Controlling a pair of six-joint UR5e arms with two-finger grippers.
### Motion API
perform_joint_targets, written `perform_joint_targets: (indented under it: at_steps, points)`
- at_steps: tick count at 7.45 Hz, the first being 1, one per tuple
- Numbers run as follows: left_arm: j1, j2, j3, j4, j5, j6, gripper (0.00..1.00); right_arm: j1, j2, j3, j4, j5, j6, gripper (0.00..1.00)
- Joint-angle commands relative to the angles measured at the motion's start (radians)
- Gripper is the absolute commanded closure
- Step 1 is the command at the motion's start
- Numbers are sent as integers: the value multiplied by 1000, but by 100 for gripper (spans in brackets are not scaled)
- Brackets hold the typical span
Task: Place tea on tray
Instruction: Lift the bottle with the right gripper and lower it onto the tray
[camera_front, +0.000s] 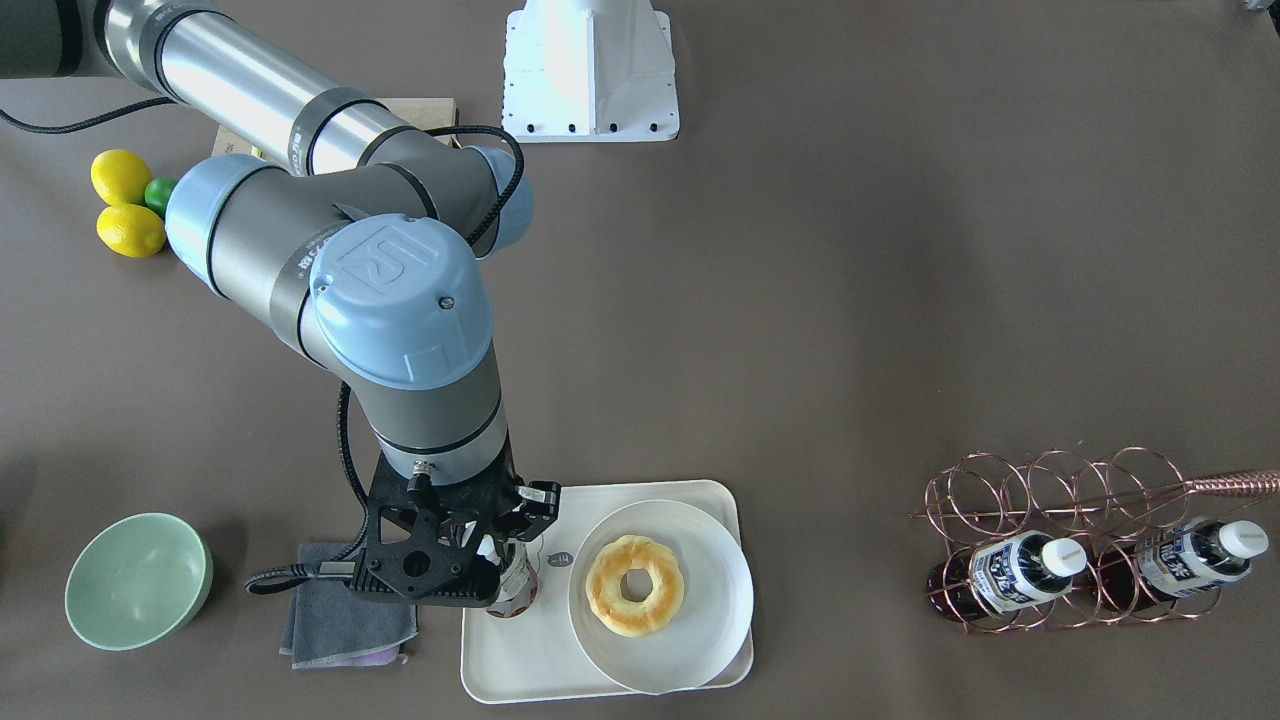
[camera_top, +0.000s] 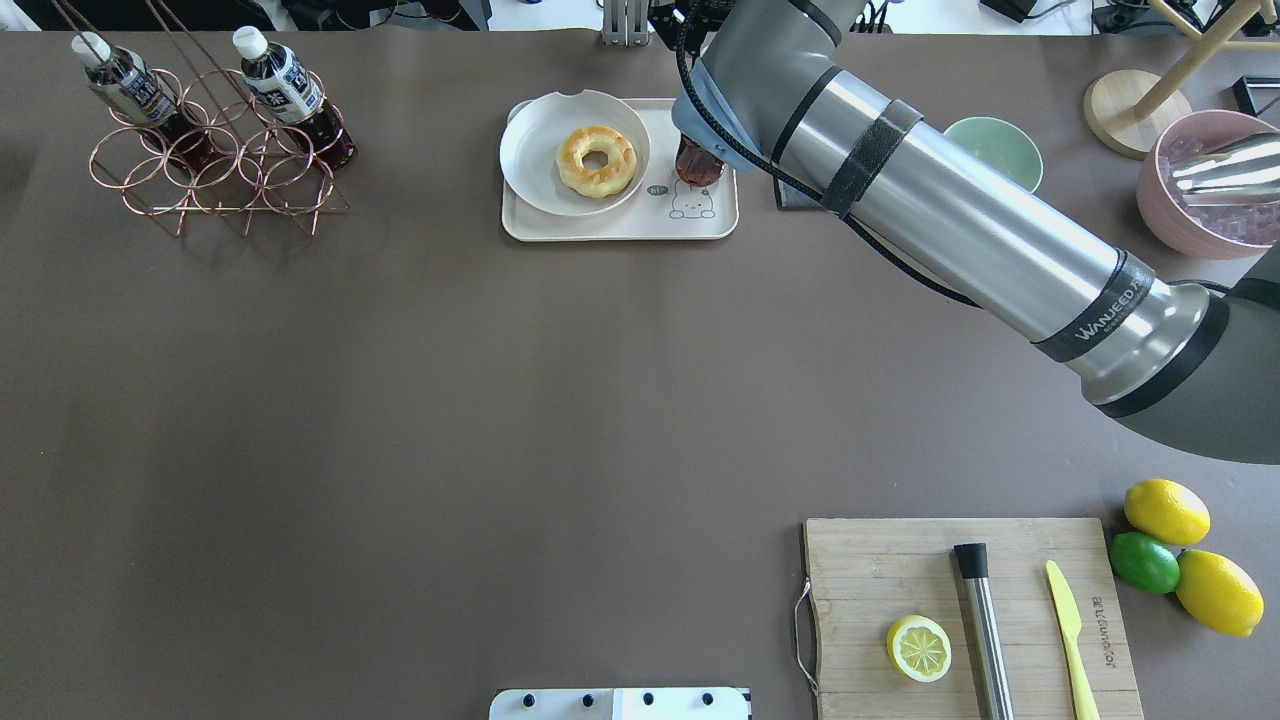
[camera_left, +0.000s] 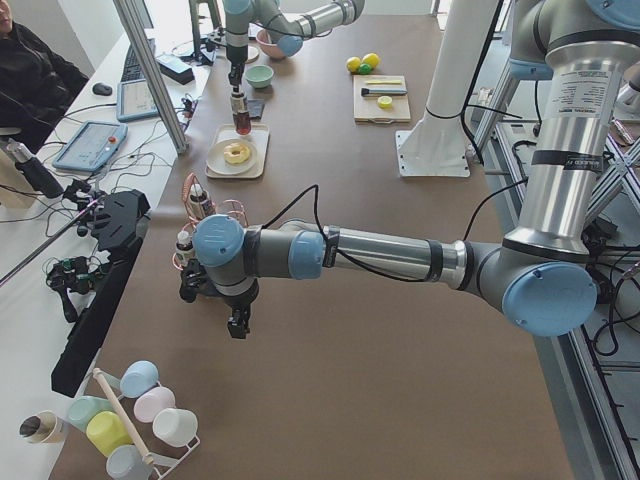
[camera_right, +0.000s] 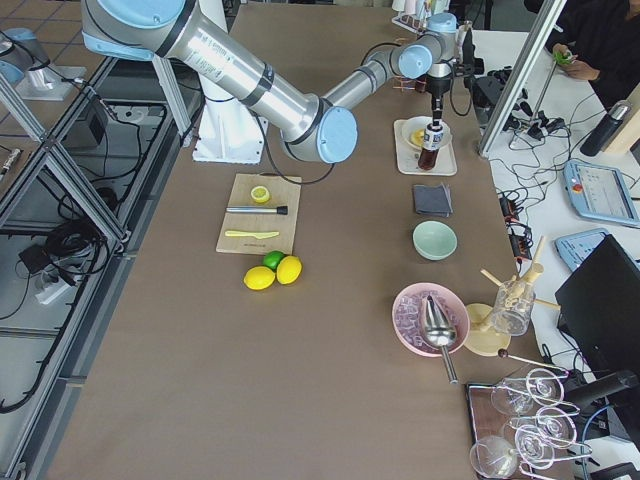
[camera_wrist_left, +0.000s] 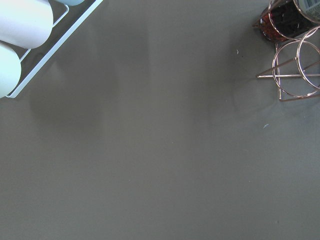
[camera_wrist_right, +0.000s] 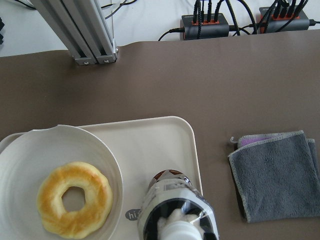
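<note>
- Tea (camera_front: 518, 585) stands upright over the tray's (camera_front: 520, 665) corner beside the plate (camera_front: 700, 625), its neck clasped by the right gripper (camera_front: 498, 556).
- Placing step: next, seat the base, release, then lift straight up.
- Left gripper (camera_left: 237, 322): empty; cannot tell whether it is open.

Right arm (camera_top: 950, 230) hides most of the tea (camera_top: 697, 168)
</note>
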Motion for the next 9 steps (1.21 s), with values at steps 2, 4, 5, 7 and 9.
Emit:
perform_joint_targets:
  at_steps: [2,4,5,7,9]
  points:
    - [0,-19,26,-2,0,2,2,-12,1,-7,10,-12,2,85]
    - [0,-25,28,0,0,0,2,-14,-2,-7,21,-19,2,0]
    - [0,-23,28,0,0,0,2,-15,-4,-7,23,-21,4,0]
    - [0,-23,31,0,0,-3,2,-14,1,25,17,-18,18,0]
    - [0,-31,38,1,2,-3,2,-11,-22,139,-72,-9,27,0]
